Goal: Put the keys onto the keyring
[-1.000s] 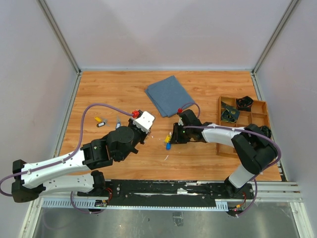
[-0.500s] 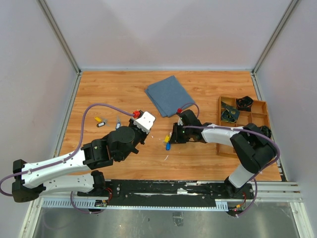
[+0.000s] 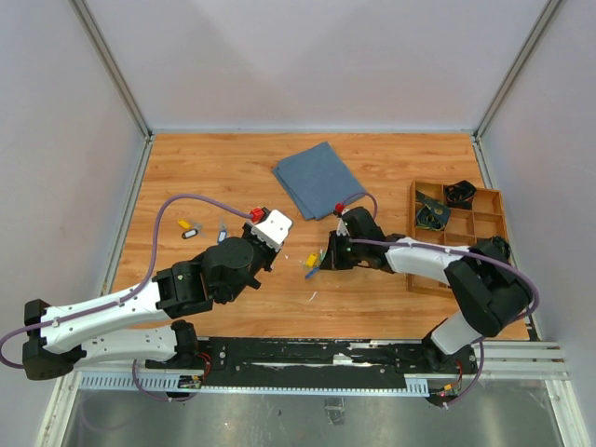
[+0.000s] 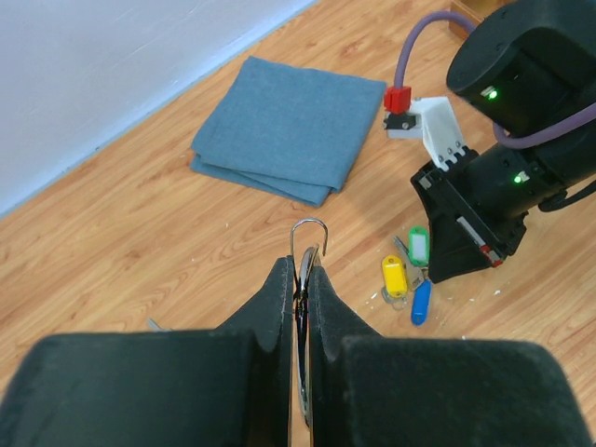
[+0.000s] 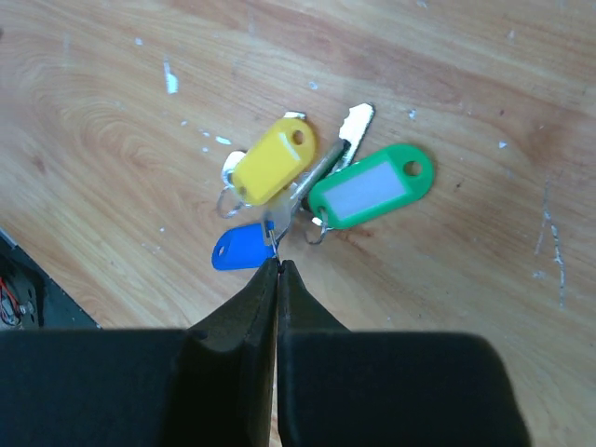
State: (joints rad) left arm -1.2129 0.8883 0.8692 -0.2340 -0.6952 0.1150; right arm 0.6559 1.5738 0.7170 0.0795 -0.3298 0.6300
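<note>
My left gripper [image 4: 300,270] is shut on the keyring [image 4: 307,244], a thin silver wire ring that sticks out past the fingertips, held above the table. In the top view it [image 3: 275,226] is left of the key cluster. My right gripper [image 5: 278,265] is shut on the small wire loop of the blue-tagged key [image 5: 240,248]. The yellow-tagged key [image 5: 270,160] and the green-tagged key [image 5: 371,186] lie right beside it on the wood. The cluster [image 3: 311,264] lies between the two grippers. It also shows in the left wrist view [image 4: 406,272].
A folded blue cloth [image 3: 317,177] lies at the back middle. A wooden compartment tray [image 3: 456,233] with dark parts stands at the right. Three more keys lie at the left: yellow [image 3: 183,223], dark grey [image 3: 191,234] and another [image 3: 222,230].
The key cluster at my right gripper's tips has shifted slightly left and up. My left arm has not moved.
</note>
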